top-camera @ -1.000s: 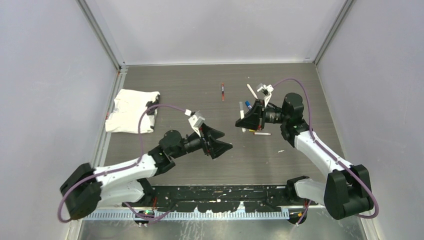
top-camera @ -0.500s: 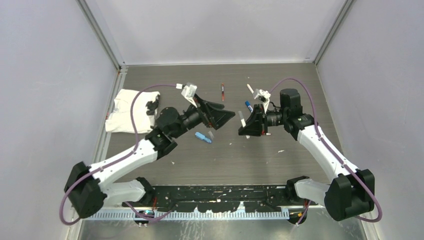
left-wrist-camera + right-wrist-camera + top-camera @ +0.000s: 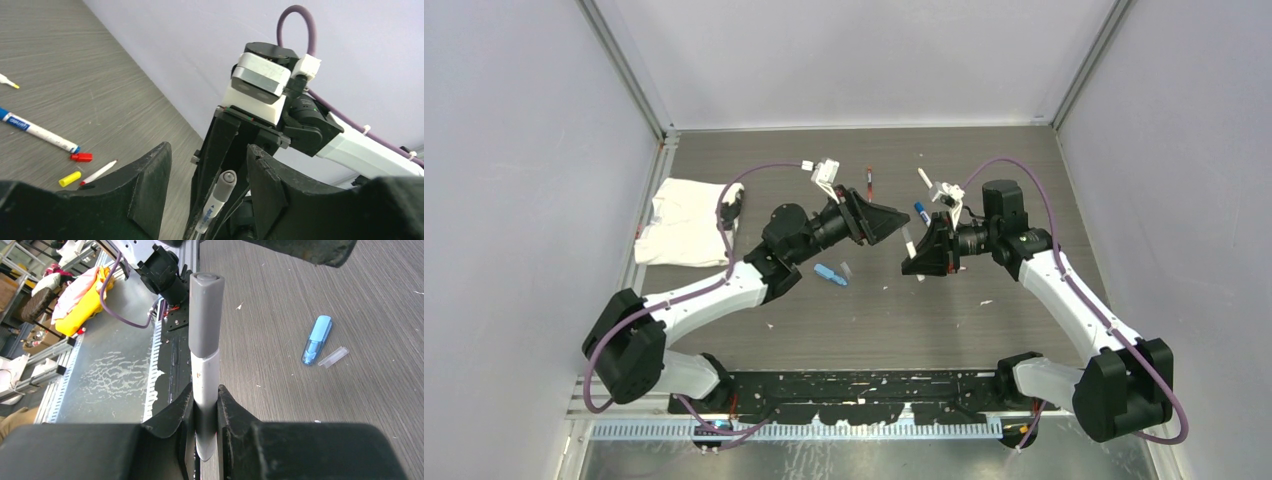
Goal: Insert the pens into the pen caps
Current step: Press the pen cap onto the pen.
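My right gripper point(image 3: 918, 252) is shut on a white-barrelled pen point(image 3: 908, 241) with a grey cap on its end and holds it above the table, pointing at my left gripper. In the right wrist view the pen point(image 3: 204, 340) stands up between the closed fingers point(image 3: 205, 396). My left gripper point(image 3: 882, 222) is open and empty, just left of that pen; in its wrist view the pen's grey end point(image 3: 222, 187) shows in the gap between the jaws point(image 3: 207, 151). A blue-tipped pen point(image 3: 37, 131), a red cap point(image 3: 81, 157), a yellow cap point(image 3: 70, 178) and a red-tipped pen point(image 3: 98, 172) lie on the table.
A light-blue oblong piece point(image 3: 828, 273) with a small clear piece point(image 3: 333, 356) beside it lies on the table below the left gripper. A red-ended pen point(image 3: 869, 181) and a white pen point(image 3: 924, 178) lie further back. A white cloth point(image 3: 686, 222) lies at the left edge.
My left gripper has risen and swung back and right, uncovering the light-blue piece, and now faces the right gripper. The right gripper has shifted slightly with the pen held.
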Robot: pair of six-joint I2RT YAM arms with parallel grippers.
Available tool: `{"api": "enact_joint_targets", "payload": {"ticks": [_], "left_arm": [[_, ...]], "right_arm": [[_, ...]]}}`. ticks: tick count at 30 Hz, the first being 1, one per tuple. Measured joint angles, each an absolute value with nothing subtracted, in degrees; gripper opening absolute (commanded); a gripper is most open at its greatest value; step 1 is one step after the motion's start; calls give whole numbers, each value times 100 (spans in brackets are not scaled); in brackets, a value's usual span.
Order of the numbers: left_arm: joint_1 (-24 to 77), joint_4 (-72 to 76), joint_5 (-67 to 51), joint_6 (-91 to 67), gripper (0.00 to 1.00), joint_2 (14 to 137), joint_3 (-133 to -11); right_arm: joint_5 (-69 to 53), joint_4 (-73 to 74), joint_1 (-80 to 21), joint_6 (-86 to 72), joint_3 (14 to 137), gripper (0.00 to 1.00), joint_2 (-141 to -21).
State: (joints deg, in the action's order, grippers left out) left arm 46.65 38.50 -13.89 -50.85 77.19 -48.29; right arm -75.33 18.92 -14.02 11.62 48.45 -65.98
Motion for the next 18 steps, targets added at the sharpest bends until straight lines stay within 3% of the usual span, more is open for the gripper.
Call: {"api": "enact_joint_targets", "payload": {"ticks": [18], "left_arm": [[4910,4298,-1597,-5199,38,8016,-4901]], "right_arm": [[-7505,1452,-1402,644,4845,1,-6600]]}}
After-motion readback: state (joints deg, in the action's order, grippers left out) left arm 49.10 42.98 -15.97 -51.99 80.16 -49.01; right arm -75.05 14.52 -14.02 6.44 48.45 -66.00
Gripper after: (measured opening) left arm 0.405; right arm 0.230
